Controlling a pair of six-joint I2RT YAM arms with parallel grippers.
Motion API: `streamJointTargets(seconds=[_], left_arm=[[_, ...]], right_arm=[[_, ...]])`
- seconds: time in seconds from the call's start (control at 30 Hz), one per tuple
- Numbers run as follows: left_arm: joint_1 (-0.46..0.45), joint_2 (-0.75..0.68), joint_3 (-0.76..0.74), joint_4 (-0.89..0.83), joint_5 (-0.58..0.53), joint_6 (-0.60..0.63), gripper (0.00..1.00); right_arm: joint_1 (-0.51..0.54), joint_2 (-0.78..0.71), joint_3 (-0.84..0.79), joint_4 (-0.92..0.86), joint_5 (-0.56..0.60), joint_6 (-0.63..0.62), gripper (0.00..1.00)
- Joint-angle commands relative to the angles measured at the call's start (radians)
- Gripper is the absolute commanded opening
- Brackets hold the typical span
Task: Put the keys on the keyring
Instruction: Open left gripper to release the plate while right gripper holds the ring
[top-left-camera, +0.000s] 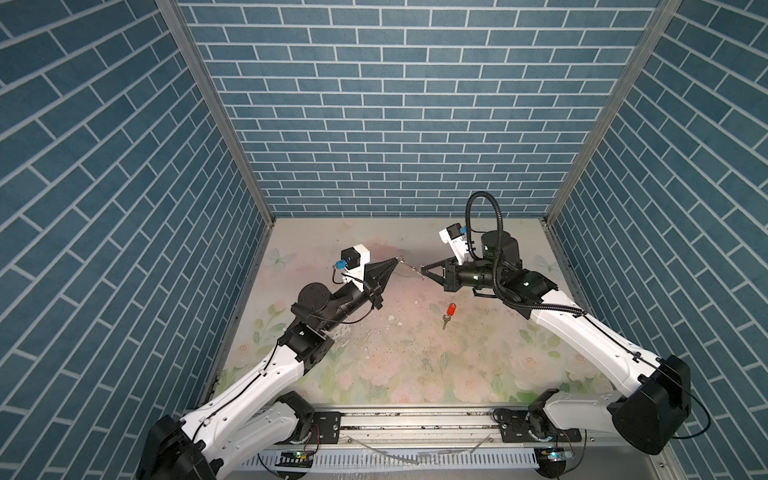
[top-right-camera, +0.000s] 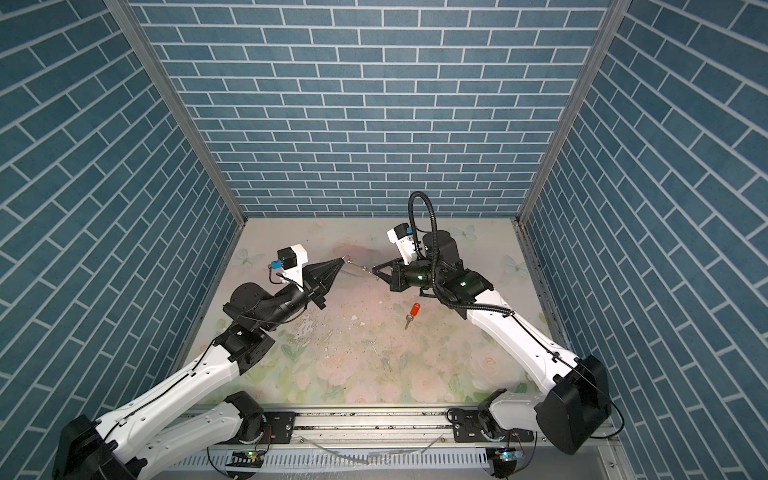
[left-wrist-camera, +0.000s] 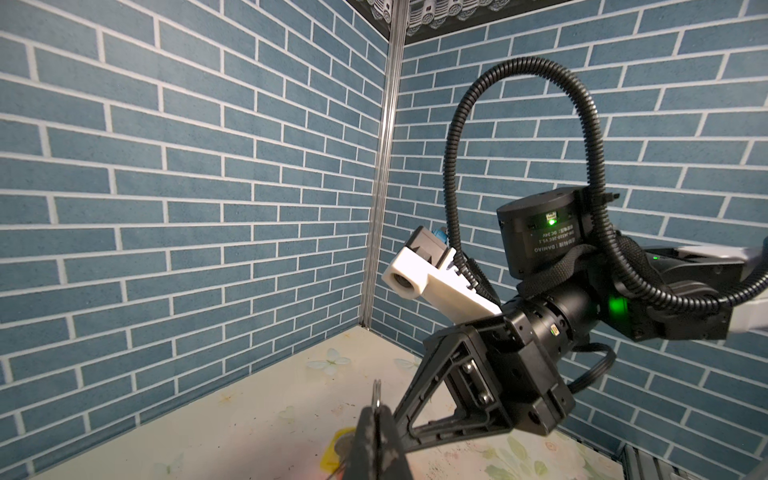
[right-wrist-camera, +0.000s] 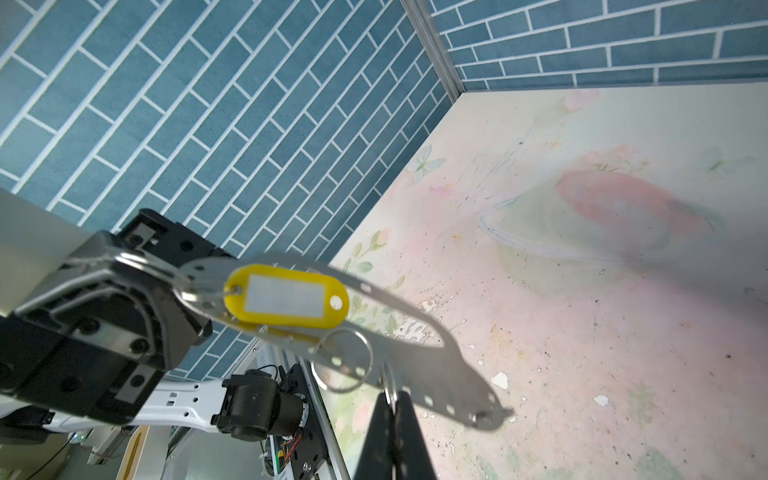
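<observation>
The keyring (right-wrist-camera: 440, 374), a silver-grey flat oval strap with small holes and silver rings, hangs stretched in the air between both grippers and shows as a thin line (top-left-camera: 409, 266) in both top views. My left gripper (top-left-camera: 397, 259) (left-wrist-camera: 376, 411) is shut on a ring at one end. At the other end my right gripper (top-left-camera: 423, 271) (right-wrist-camera: 390, 401) is shut on another ring. A yellow tag (right-wrist-camera: 286, 297) hangs on the strap from a ring; its key is mostly hidden. The red-tagged key (top-left-camera: 449, 313) (top-right-camera: 412, 313) lies on the table, nearer than the right gripper.
The floral table mat (top-left-camera: 374, 357) is worn and speckled in the middle. Blue brick walls close in three sides, and a metal rail (top-left-camera: 415, 424) runs along the front edge. A black cable hose (top-left-camera: 486, 216) loops above the right wrist.
</observation>
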Motion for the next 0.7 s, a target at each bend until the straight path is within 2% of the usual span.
streamJointTargets(seconds=[0.0,0.17,0.3,0.33,0.4,0.5,0.67], left_arm=[[-0.001,-0.02,-0.014,0.035,-0.005,0.011,0.0],[-0.001,-0.023,-0.019,0.038,0.0,0.006,0.0],[-0.001,-0.018,-0.016,0.032,0.025,-0.002,0.0],[-0.001,-0.017,-0.016,0.023,0.027,-0.002,0.05],[-0.001,-0.022,-0.01,-0.005,0.022,-0.005,0.22],[-0.001,-0.035,-0.011,-0.034,0.013,-0.002,0.39],[-0.001,-0.077,-0.012,-0.099,-0.004,0.0,0.45]], right_arm=[[-0.008,0.007,0.042,-0.016,0.054,0.075,0.0],[-0.012,-0.001,0.023,0.03,0.074,0.106,0.0],[-0.011,-0.03,-0.044,0.132,0.111,0.102,0.0],[-0.011,-0.033,-0.05,0.146,0.117,0.088,0.0],[-0.011,-0.037,-0.057,0.161,0.129,0.049,0.0],[-0.011,-0.034,-0.048,0.158,0.135,-0.029,0.0],[-0.011,-0.022,-0.037,0.163,0.07,-0.188,0.0]])
